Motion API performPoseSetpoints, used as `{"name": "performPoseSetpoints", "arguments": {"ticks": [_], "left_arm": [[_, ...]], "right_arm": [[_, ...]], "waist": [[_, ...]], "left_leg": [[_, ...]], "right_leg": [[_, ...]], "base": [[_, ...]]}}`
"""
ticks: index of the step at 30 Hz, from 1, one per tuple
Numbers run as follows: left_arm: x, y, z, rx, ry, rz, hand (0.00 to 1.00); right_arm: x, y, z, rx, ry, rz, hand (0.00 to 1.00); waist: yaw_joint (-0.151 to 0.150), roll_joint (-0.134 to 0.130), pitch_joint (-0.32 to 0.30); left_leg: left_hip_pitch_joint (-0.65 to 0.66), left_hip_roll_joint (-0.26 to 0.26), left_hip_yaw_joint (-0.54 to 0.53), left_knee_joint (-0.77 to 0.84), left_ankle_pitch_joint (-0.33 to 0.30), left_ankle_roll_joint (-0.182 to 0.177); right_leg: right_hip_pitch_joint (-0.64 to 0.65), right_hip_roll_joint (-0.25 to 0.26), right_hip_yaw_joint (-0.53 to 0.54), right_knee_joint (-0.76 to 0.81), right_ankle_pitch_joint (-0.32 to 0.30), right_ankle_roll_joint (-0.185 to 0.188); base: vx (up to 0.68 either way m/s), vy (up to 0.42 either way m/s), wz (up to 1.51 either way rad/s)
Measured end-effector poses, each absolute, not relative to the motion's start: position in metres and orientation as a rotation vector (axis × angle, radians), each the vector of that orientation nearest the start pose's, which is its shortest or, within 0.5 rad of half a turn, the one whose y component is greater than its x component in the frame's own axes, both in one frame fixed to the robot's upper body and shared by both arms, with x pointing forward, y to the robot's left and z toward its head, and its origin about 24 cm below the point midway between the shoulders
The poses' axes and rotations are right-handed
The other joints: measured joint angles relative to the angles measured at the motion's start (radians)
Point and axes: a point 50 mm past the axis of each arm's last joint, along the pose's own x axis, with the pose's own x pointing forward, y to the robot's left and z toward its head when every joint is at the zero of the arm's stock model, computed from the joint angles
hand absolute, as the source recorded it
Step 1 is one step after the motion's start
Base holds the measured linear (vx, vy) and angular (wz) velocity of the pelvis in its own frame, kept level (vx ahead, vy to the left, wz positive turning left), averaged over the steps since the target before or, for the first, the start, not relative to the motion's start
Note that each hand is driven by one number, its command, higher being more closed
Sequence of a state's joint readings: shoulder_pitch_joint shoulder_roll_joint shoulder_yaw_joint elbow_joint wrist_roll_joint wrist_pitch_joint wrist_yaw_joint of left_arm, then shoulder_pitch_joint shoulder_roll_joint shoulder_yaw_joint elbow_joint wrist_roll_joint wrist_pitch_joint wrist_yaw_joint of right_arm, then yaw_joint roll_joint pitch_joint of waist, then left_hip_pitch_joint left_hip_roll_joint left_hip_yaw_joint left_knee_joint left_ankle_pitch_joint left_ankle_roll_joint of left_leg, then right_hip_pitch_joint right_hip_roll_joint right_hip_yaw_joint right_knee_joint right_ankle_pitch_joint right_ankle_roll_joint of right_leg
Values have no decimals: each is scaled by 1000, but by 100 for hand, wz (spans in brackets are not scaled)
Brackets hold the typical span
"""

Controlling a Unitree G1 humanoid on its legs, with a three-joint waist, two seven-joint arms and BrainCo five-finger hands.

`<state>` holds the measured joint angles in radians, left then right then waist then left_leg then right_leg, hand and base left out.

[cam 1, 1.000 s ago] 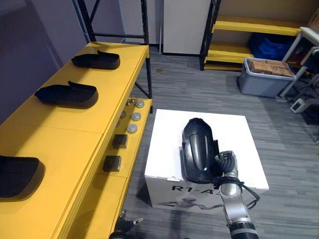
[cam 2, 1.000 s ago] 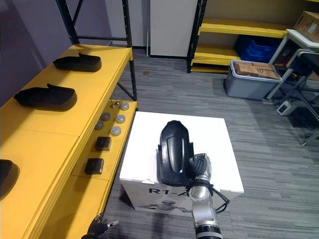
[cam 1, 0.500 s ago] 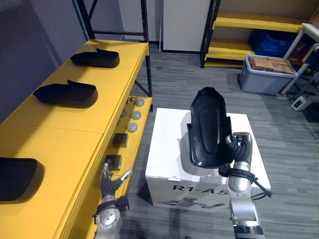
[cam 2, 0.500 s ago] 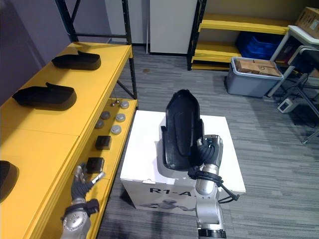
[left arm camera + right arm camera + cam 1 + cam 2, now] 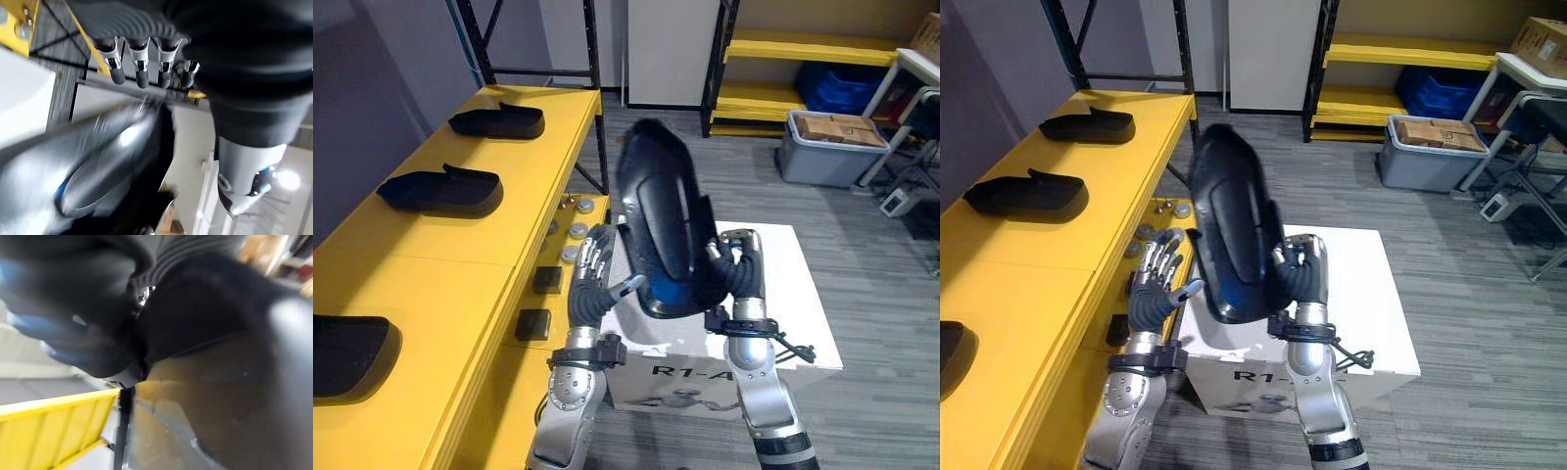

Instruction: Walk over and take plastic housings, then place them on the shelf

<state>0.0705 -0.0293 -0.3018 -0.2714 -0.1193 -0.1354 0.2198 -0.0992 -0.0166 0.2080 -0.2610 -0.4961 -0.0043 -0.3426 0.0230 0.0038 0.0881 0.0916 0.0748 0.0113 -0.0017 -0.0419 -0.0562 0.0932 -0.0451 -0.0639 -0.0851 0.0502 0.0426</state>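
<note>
With my right hand (image 5: pixel 737 277) curled round the black plastic housing (image 5: pixel 658 220), upright above the white box (image 5: pixel 788 299), and my left hand (image 5: pixel 590 292) spread open just beside it, I'm mid-carry; next I should steady it and swing left to a bare stretch of the yellow shelf (image 5: pixel 440 264).

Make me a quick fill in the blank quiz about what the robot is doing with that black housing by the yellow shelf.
The right hand holds the black housing in the air above the ____ box. The left hand beside it is ____, holding nothing. The yellow shelf carries ____ other housings.
Missing words: white; open; three.
</note>
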Motion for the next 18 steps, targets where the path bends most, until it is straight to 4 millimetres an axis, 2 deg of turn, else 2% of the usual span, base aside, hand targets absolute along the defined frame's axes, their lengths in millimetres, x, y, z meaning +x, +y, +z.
{"name": "performPoseSetpoints", "arguments": {"ticks": [5, 6, 9, 15, 16, 18], "left_arm": [[232, 90, 86, -261, -221, -41, 0], [232, 90, 85, -269, -216, -42, 100], [233, 92, 83, -290, -196, -32, 100], [235, 101, 64, -316, -90, -1, 100], [235, 102, 63, -313, -81, -2, 0], [234, 100, 62, -308, -75, -20, 0]], "right_arm": [[251, -102, 131, -433, -501, -135, 100], [251, -101, 131, -436, -502, -132, 100], [250, -101, 130, -464, -508, -111, 100], [245, -97, 129, -556, -549, -36, 100], [242, -94, 131, -568, -568, -16, 100], [241, -93, 131, -589, -579, -4, 100]], "waist": [[-4, 0, -18], [-5, 0, -20], [-7, 1, -29], [-9, 2, -43], [-9, 2, -45], [-8, 3, -51]], "left_leg": [[0, 0, 15, 0, -1, 1], [0, 0, 16, 0, -1, 1], [0, 0, 21, 0, -1, 2], [-4, 0, 27, 3, -1, 2], [-4, 0, 27, 4, -1, 2], [-5, -1, 27, 6, -1, 2]], "right_leg": [[-8, 0, 20, 0, 4, 2], [-9, 0, 21, 0, 4, 2], [-13, 0, 26, 0, 7, 3], [-18, 0, 30, 0, 12, 3], [-18, 0, 30, 0, 13, 2], [-18, -1, 30, 0, 13, 2]], "base": [[-1, 21, -8], [-6, 23, -8], [-7, 19, -6], [-1, 6, -2], [0, 0, 0], [0, 0, 0]]}}
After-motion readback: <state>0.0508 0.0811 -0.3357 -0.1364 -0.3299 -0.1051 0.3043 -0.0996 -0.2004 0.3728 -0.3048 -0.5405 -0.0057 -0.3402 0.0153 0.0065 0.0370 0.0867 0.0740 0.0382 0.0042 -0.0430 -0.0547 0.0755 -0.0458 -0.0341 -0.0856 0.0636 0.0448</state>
